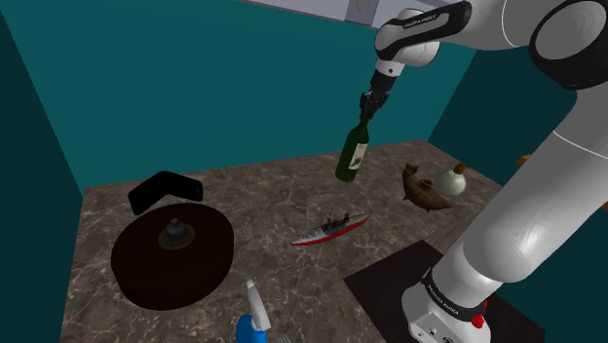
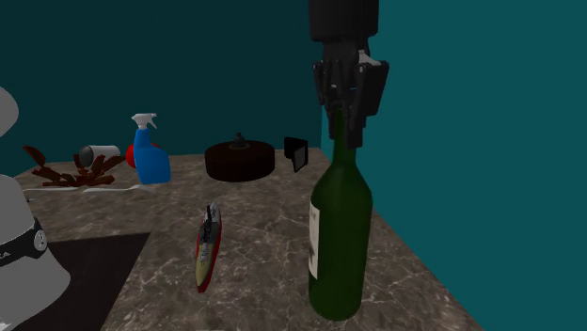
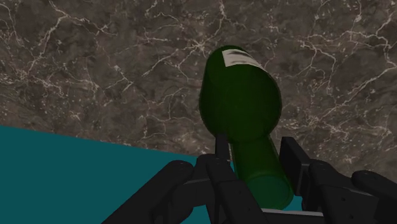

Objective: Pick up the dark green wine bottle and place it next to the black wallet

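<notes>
Pinching the neck of one wine bottle (image 1: 352,158), one hand (image 1: 367,112); one black wallet (image 1: 166,188) apart

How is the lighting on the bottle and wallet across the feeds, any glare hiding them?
Shoulder view: dim but even, bottle and wallet both stand out, no glare. Second exterior view: darker, bottle dark green, wallet a small dark shape against the teal wall. Wrist view: bottle softly lit, clearly green.

Spray bottle (image 1: 252,320) partly beyond lower edge.
</notes>
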You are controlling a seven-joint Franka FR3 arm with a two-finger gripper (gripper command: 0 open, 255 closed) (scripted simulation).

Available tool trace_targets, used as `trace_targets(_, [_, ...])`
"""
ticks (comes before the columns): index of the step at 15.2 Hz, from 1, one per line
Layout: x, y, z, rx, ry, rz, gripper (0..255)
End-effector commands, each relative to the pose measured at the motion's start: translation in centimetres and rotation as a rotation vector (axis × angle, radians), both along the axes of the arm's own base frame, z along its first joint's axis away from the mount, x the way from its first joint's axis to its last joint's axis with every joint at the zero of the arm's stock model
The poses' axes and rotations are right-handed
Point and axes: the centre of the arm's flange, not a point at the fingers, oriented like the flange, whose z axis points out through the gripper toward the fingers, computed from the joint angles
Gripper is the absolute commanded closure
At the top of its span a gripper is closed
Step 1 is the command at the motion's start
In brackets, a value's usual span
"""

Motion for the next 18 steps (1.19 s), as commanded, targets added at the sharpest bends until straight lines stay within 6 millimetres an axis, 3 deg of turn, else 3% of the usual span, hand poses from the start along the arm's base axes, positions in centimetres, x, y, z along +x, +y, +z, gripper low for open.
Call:
trace_targets(1, [0.0,0.0,1.0,0.0,0.0,0.0,255])
trace_targets(18, [0.0,0.0,10.0,0.0,0.0,0.0,255])
